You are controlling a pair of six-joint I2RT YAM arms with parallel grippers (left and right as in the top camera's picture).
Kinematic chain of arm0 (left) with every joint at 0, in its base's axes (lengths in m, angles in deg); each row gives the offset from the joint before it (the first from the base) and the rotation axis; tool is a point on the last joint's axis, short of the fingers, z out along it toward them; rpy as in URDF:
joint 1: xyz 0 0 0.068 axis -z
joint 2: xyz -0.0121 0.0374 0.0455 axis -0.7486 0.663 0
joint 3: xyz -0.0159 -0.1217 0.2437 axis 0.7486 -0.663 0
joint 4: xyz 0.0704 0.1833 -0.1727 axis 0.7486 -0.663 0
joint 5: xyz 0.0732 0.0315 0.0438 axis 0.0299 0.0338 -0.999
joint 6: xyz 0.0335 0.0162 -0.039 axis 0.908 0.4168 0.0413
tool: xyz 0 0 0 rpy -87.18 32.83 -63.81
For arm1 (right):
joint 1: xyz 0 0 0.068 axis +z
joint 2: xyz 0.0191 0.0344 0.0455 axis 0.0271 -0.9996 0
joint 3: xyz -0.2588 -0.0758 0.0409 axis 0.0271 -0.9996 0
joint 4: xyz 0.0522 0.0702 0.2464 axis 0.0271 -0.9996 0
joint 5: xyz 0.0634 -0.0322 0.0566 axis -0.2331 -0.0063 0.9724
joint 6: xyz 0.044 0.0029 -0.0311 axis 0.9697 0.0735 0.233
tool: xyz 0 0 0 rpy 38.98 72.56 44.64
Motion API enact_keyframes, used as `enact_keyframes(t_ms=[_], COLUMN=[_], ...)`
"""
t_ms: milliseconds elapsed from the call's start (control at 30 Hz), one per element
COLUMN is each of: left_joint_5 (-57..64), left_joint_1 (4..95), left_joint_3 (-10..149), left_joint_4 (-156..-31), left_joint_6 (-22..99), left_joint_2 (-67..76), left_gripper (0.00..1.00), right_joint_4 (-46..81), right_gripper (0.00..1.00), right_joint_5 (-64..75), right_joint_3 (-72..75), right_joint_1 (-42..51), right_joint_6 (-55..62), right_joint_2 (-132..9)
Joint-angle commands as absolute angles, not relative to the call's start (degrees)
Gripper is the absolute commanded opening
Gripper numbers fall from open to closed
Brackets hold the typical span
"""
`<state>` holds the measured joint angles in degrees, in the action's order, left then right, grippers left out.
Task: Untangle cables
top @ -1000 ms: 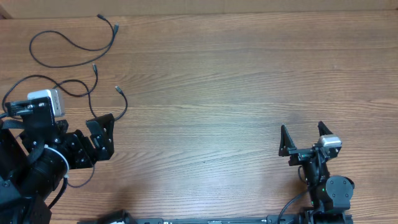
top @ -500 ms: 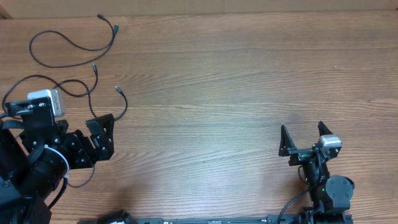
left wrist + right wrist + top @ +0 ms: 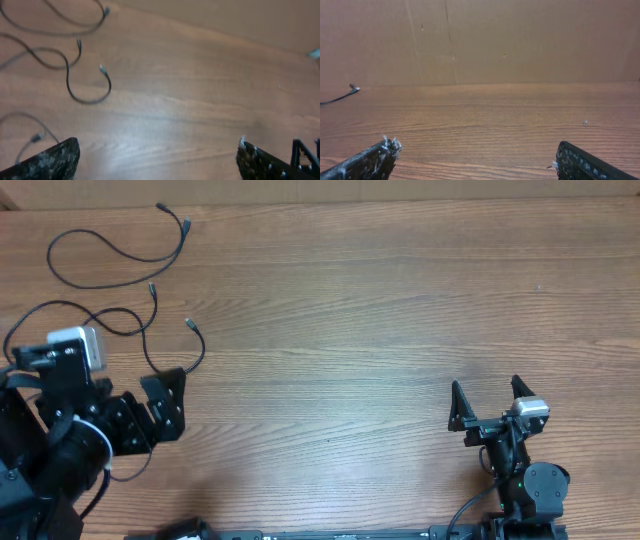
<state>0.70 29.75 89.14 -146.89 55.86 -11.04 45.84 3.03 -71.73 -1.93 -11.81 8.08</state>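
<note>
At the near right edge of the table (image 3: 400, 300), the right gripper (image 3: 485, 388) sits just where it was a second ago, its fingers spread wide with nothing between them. It looks out over bare wood, well apart from any cord.

At the near left, the left gripper (image 3: 172, 406) is also spread wide and holds nothing. This arm is the only thing that has changed. Over the last second it has slid a little toward the near edge, so its fingers have drawn slightly back from the cords. In the left wrist view a near strand (image 3: 36, 137) with a small plug lies just beside the left finger, and I cannot tell which cord it belongs to.

Just beyond the gripper lies the hooked cable (image 3: 203, 352), curling round to a free plug. A little farther left, the same cable (image 3: 125, 332) crosses itself, so it is not yet untangled. At the far left, the far loop (image 3: 52, 258) lies open on the wood. Its end is near the hooked cable's other plug, but the loop itself looks apart from the others.

None of the cables (image 3: 67, 75) has shifted across the three overhead views. The small retreat looks like repositioning, not a pull, and it has not moved the untangling forward. The crossing of the middle cord over itself is probably what remains, and the free plug of the hooked cable seems the easiest thing to grasp.
</note>
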Motion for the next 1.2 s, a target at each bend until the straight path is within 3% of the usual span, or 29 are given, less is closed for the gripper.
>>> enact_keyframes(t_ms=[0,100,233,367,933,1167], left_joint_5=[1.1,1.6,-0.5,-2.1,-4.2,-3.8], left_joint_1=[29.9,33.0,45.8,51.5,45.7,45.6], left_joint_3=[89.7,88.4,84.4,78.2,45.7,40.5], left_joint_4=[-150.7,-149.6,-144.6,-138.7,-120.9,-116.8], left_joint_6=[57.4,57.4,65.9,72.8,75.6,74.5], left_joint_2=[-11.1,-11.1,-12.2,-15.1,-40.6,-44.6], left_gripper=[1.00,1.00,1.00,1.00,1.00,1.00], right_joint_4=[46.1,46.1,46.1,46.1,46.1,46.1], right_gripper=[1.00,1.00,1.00,1.00,1.00,1.00], right_joint_5=[3.0,3.0,3.0,3.0,3.0,3.0], right_joint_3=[-72.3,-72.3,-72.3,-72.3,-72.3,-72.3], right_joint_1=[-2.4,-2.4,-2.4,-2.4,-2.4,-2.4], right_joint_6=[-11.9,-11.9,-11.9,-11.9,-11.9,-11.9], right_joint_2=[8.8,8.8,8.8,8.8,8.8,8.8])
